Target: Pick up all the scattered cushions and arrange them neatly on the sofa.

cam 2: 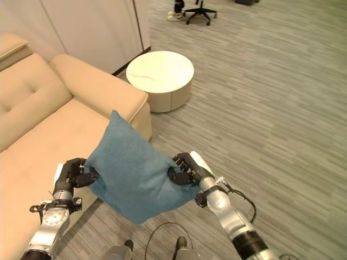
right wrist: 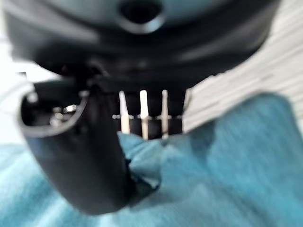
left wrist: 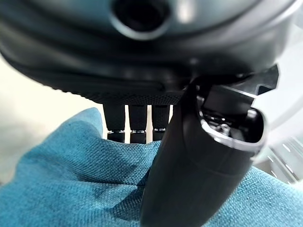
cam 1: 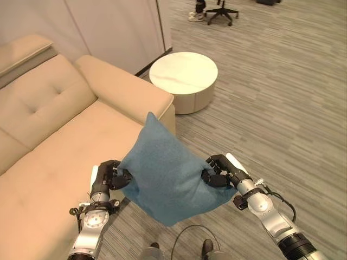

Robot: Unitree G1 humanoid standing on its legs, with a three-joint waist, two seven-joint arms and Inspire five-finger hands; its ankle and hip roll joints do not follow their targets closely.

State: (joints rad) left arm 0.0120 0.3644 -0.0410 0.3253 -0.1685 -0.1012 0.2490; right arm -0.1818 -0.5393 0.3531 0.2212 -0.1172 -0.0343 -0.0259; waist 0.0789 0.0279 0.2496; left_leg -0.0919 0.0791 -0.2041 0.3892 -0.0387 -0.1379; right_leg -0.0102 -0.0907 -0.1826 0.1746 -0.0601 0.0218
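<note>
i held the blue cushion (cam 1: 165,173) up in the air between my two hands, clear of the floor and not yet on the sofa (cam 1: 59,146). it hung on a tilt, one corner pointing up toward the sofa's armrest (cam 1: 130,86) and another corner drooping low toward me. my left hand (cam 1: 110,176) had its fingers and thumb curled onto the cushion's left edge, pinching the cloth; in the left wrist view the thumb (left wrist: 189,175) pressed down into the blue fabric with the fingers (left wrist: 137,120) behind the fold. my right hand (cam 1: 219,172) was clamped on the opposite edge in the same way, the cloth bunched and creased where the thumb (right wrist: 90,165) bit into it in the right wrist view.

the cushion sat over the front corner of the beige sofa, partly above the seat and partly above the grey striped carpet (cam 1: 271,97). the sofa's seat lay to my left, its tufted backrest (cam 1: 38,100) further off on that side. a round white low table (cam 1: 183,76) stood on the carpet just beyond the armrest, well apart from the cushion. far off at the top of the room i could see the base of a black office chair (cam 1: 221,13) and, beside it, a person's shoe (cam 1: 196,16).
</note>
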